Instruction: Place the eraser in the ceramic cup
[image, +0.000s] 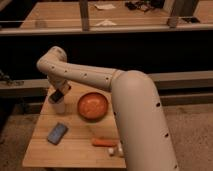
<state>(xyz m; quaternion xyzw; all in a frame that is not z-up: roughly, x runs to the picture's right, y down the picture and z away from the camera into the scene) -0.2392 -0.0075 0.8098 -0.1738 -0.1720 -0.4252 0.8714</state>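
The tool (57, 95) hangs over the back left corner of the wooden worktop (80, 150), at the end of the pale arm (85, 77), which bends down from a rounded elbow on the left; how far the tool is open I cannot tell from where I stand; a small dark shape (56, 94) sits tilted at its tip, and whether that is the eraser or part of the tool itself I cannot tell either; right beneath it stands the ceramic cup (59, 106), small, whitish and upright, its mouth directly under the tool's tip, so close that I cannot say whether the two touch; just to the right of the cup, with a narrow strip of bare wood between them, lies the wide orange bowl (92, 105), much broader than the cup; in front of the cup, toward the near left of the worktop and well apart from the tool, a flat blue-grey rectangular thing (57, 133) lies at a slant; farther right, near the front edge, an orange-red stick-shaped thing (104, 142) lies flat, and just beside its right end is a small white thing (115, 150), partly hidden by the arm; the arm's thick near section fills the right foreground and covers that side of the worktop
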